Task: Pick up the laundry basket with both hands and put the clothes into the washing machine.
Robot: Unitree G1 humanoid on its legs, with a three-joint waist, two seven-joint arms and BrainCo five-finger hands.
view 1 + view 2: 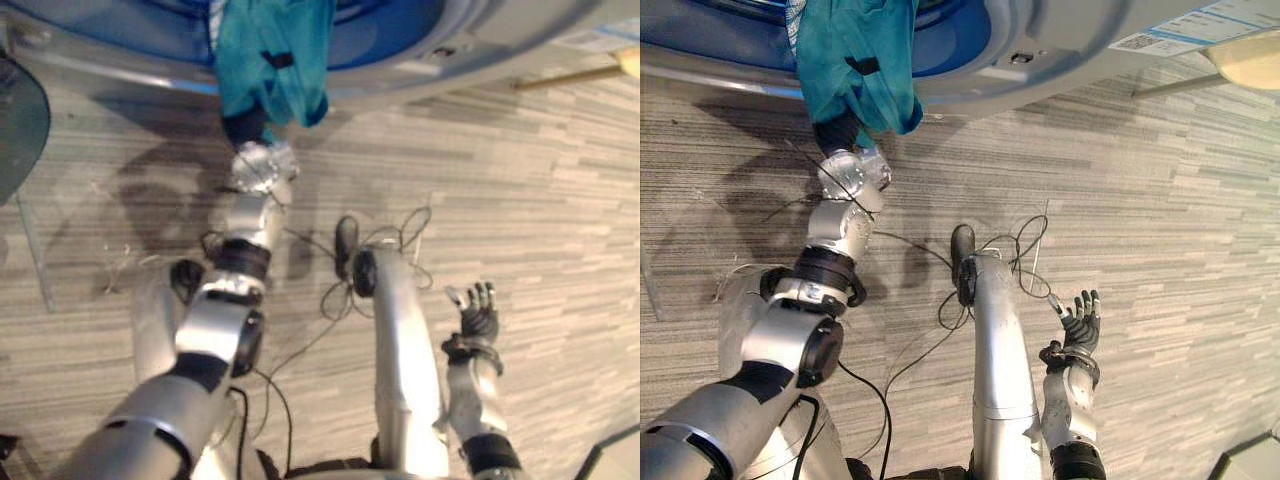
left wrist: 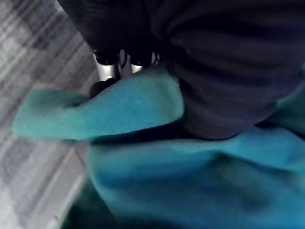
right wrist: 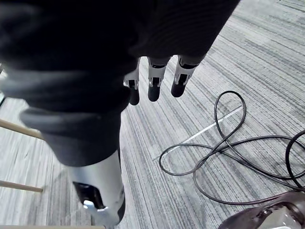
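Teal cloth: a garment [image 1: 270, 60] hangs at the washing machine [image 1: 420, 70]. Its upper part lies over the blue drum mouth [image 1: 120, 30] and its lower end drops past the grey rim above the grey striped floor [image 1: 560, 200].

Left eye view: the left hand [image 1: 245, 125] reaches up into the cloth's lower end, with its dark cover just below the hem. It grips the cloth. The right hand [image 1: 478, 318] is low on the right, well apart from the machine, fingers straight and spread, holding nothing. There is open floor between it and the rim. A dark rounded panel [image 1: 20, 120] sits at the left edge. A pale wooden stick [image 1: 570, 75] shows beside the machine on the right.

Right eye view: same layout, plus a cream round disc [image 1: 1250, 58] at the stick's far end and a white label [image 1: 1180, 25] on the machine's front.

Left wrist view: teal folds lie close across and under the hand, with a strip of floor to one side. The hand holds the cloth here too.

Right wrist view: the fingers [image 3: 154, 81] are straight and point at bare floor. Two pale wooden rails [image 3: 19, 130] are at the edge.
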